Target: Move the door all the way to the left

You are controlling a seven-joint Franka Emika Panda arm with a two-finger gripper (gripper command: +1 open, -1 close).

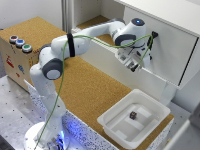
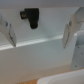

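A brown cork table point(image 1: 90, 92) fills the middle of the room, and a white cabinet point(image 1: 165, 12) stands along its far edge. A white tray point(image 1: 112, 120) sits at the near corner of the table, on the exterior view's right, with a small dark thing point(image 1: 133, 115) inside it. A brown box point(image 1: 15, 62) with colored buttons stands at the other end.

The door point(image 1: 160, 45) is the big flat white panel on the front of the cabinet. Its small dark handle point(image 1: 154, 36) sticks out about midway across the door.

The gripper point(image 1: 136, 64) is up close to the door, just below the handle. In the wrist view its two fingers point(image 2: 8, 30) are spread wide apart, with nothing between them. The handle sits between and just past the fingers, not touched yet.

What could go wrong? I think the fingers could miss the little handle and slide off the smooth door. Then the door would not move. Pushing too hard could also bump the cabinet.
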